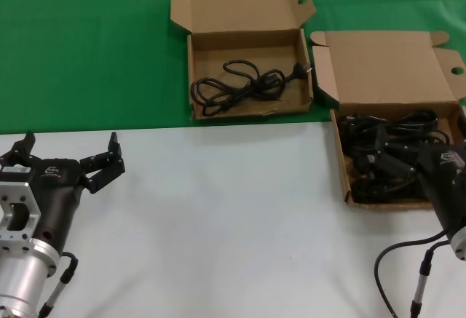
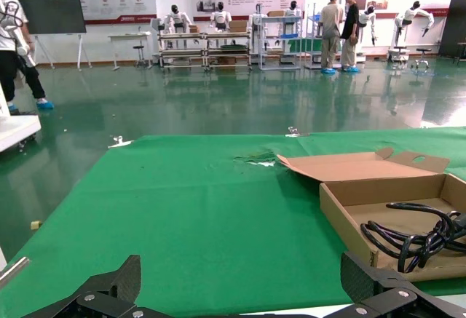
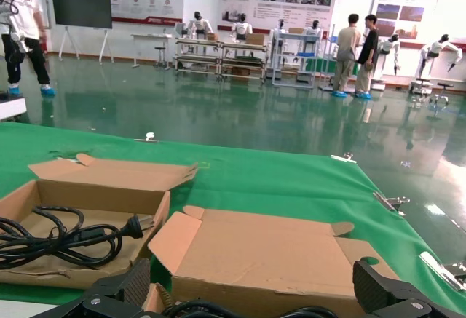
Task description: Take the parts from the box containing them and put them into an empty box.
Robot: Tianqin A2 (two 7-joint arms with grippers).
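The wider cardboard box [image 1: 386, 70] stands at the right with several black power cords [image 1: 393, 125] piled in its tray. My right gripper [image 1: 405, 164] is open and low over that pile; in the right wrist view its fingers [image 3: 138, 281] stand wide apart, with cord loops [image 3: 196, 309] between them and the box's lid [image 3: 269, 249] just beyond. The squarer box [image 1: 191, 78] at the back middle holds one looped cord [image 1: 240, 85], also seen in the left wrist view [image 2: 415, 238]. My left gripper [image 1: 70, 143] is open and empty at the near left.
The squarer box sits on a green cloth [image 1: 87, 41] behind the white tabletop [image 1: 233, 209]. Both lids stand open toward the back. My right arm's cable [image 1: 408, 274] hangs at the near right. People and racks stand far off in the hall.
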